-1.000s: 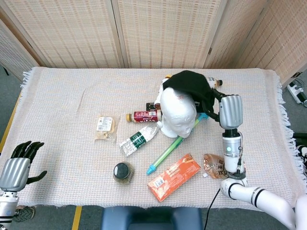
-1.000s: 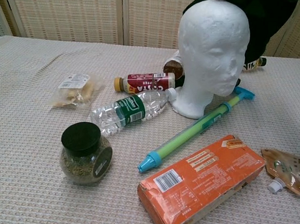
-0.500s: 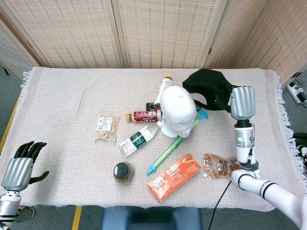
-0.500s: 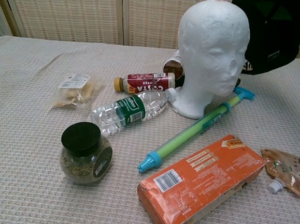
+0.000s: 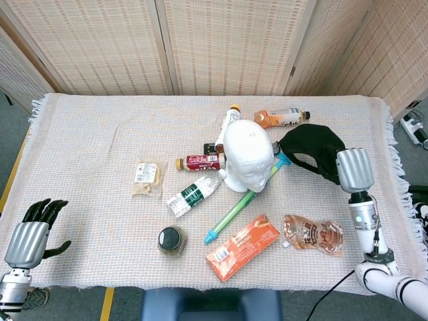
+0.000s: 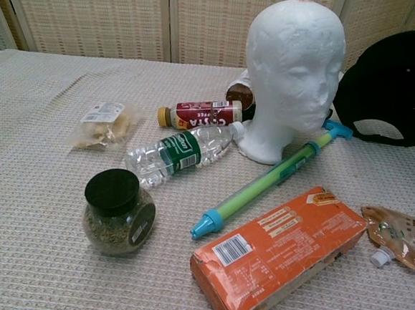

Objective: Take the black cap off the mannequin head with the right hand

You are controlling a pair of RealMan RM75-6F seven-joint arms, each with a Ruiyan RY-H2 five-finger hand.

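Head view: the right hand point(image 5: 353, 170) grips the black cap point(image 5: 311, 151) at its right edge; the fingers themselves are hidden behind the hand's silver back. The cap is off the mannequin head point(image 5: 248, 155), just to its right and apart from it, above the tablecloth point(image 5: 87, 134). The bare white head stands upright near the middle of the table. The left hand point(image 5: 28, 234) hangs off the near left corner, dark fingers spread, holding nothing. Nearer lie an orange box point(image 5: 242, 247), a green-and-blue tube point(image 5: 242, 203) and a dark-lidded jar point(image 5: 172, 239).
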